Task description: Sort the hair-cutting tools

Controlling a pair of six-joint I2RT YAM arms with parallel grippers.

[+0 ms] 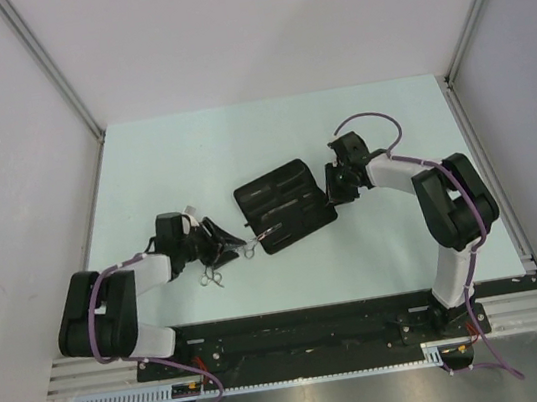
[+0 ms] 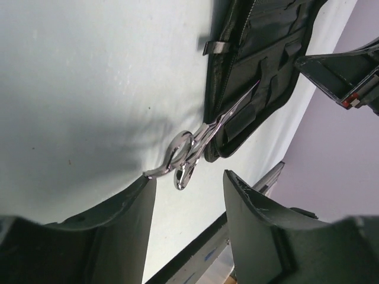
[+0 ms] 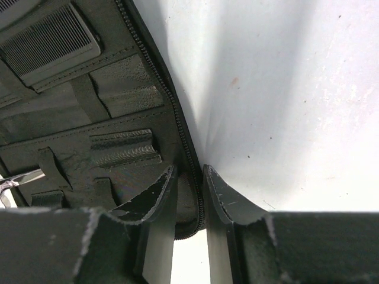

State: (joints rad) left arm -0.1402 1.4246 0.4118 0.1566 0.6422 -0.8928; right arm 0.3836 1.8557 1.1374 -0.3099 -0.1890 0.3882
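One pair of silver scissors lies with its blades tucked into a pocket of the open black case and its ring handles on the table. My left gripper is open just behind those rings, and its left fingertip touches the handle's tang. A second pair of scissors lies on the table near the left wrist. A black comb sits in a case pocket. My right gripper is shut on the zipper edge of the case at its right corner.
The case lies in the middle of the pale table, between my left gripper and right gripper. Grey walls stand on three sides. A black rail runs along the near edge.
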